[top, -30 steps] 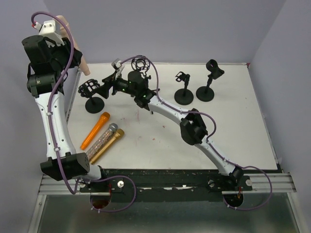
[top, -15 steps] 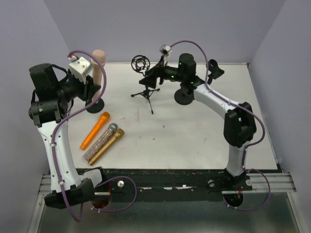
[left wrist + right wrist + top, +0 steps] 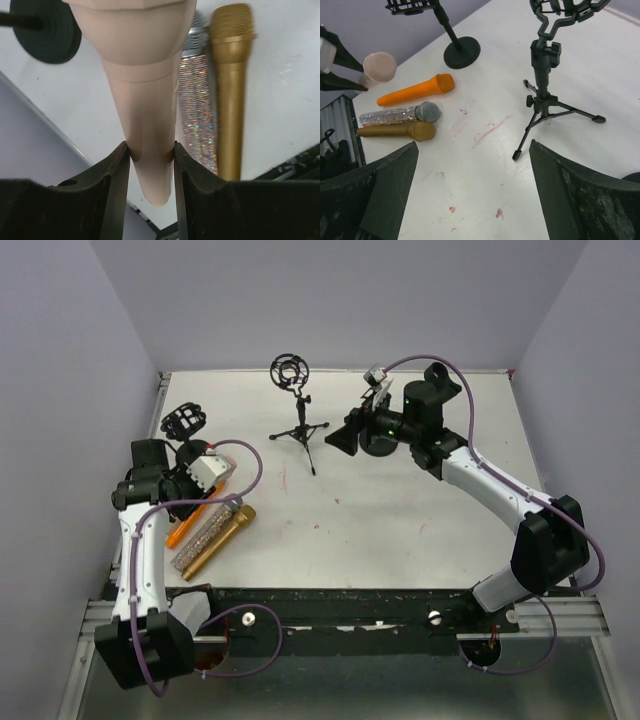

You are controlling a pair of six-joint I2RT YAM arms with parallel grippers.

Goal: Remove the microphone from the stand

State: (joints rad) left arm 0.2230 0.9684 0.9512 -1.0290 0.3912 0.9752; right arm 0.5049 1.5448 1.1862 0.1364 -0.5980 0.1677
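On the white, red-smudged tabletop [image 3: 400, 520] between lavender walls [image 3: 350, 300], the left end effector [image 3: 150, 155] grips the beige microphone [image 3: 145, 95], and the right end effector [image 3: 472, 172] stands wide open.

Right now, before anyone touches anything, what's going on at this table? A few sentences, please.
The left pincer grips a beige mic by its handle, next to the orange mic, glitter mic and gold mic lying on the table. The right pincer is open and holds nothing, hovering near the tripod stand. That stand's cradle is empty, and so is the round stand at the left.
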